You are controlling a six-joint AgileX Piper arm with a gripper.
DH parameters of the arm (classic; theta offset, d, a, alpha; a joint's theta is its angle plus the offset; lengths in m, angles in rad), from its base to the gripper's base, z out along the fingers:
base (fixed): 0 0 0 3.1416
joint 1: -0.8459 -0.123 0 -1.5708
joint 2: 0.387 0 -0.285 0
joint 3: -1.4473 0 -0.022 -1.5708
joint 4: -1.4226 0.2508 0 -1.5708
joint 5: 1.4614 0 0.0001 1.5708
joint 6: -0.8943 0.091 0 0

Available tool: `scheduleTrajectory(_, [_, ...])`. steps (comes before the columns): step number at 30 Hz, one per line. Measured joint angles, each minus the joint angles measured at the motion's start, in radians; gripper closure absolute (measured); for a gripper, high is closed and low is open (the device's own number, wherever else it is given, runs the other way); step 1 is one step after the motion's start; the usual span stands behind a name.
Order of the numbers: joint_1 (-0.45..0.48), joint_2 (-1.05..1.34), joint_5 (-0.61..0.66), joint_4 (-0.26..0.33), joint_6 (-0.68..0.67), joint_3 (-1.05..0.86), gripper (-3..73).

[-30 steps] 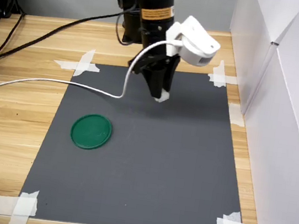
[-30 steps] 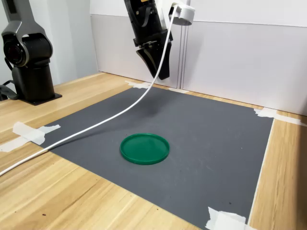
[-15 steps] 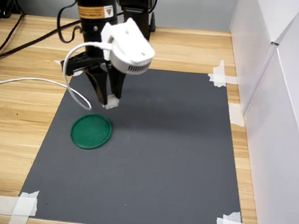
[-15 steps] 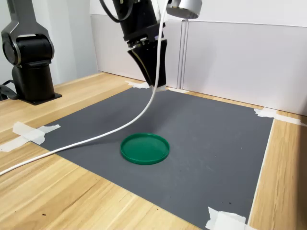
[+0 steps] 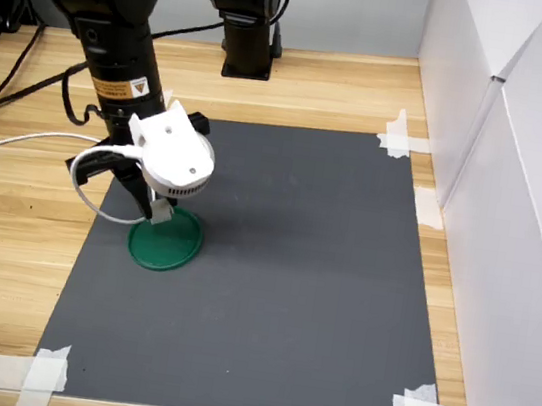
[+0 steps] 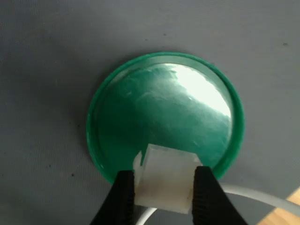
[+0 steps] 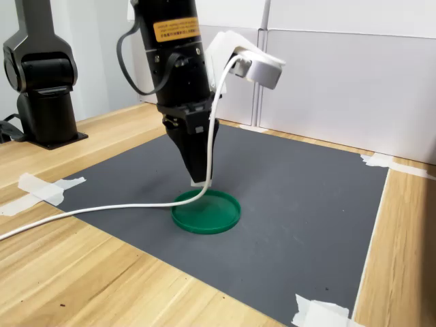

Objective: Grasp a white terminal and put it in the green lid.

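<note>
The black two-fingered gripper (image 6: pixel 164 197) clamps the small white blocky plastic terminal (image 6: pixel 165 182) between its fingertips, one black finger (image 6: pixel 123 197) pressed on each side. In the wrist view the terminal hangs over the edge of the flat round dark green plastic lid (image 6: pixel 164 112), inside its low raised rim; whether it touches the lid's floor cannot be told. In the first exterior view the gripper (image 5: pixel 160 214) points down at the lid (image 5: pixel 167 241), which lies on the left part of the dark grey rectangular mat (image 5: pixel 289 286). In the second exterior view the gripper tip (image 7: pixel 199 178) sits just above the lid's (image 7: pixel 208 212) far-left rim, with a white cable (image 7: pixel 102 211) trailing left across the mat onto the wooden table (image 7: pixel 102 286).
</note>
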Motion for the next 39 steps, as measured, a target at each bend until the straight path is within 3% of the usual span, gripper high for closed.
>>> scheduleTrajectory(11, [0.000,-0.043,-0.050,-0.007,-0.021,0.003,40.6])
scheduleTrajectory(21, [0.000,-0.047,-0.058,-0.003,-0.022,0.003,25.9])
scheduleTrajectory(31, [0.000,0.055,-0.125,0.042,-0.011,0.003,24.9])
scheduleTrajectory(35, [-0.002,0.173,-0.159,0.073,-0.010,0.003,31.1])
scheduleTrajectory(39, [-0.061,0.298,-0.188,0.075,0.027,-0.024,47.1])
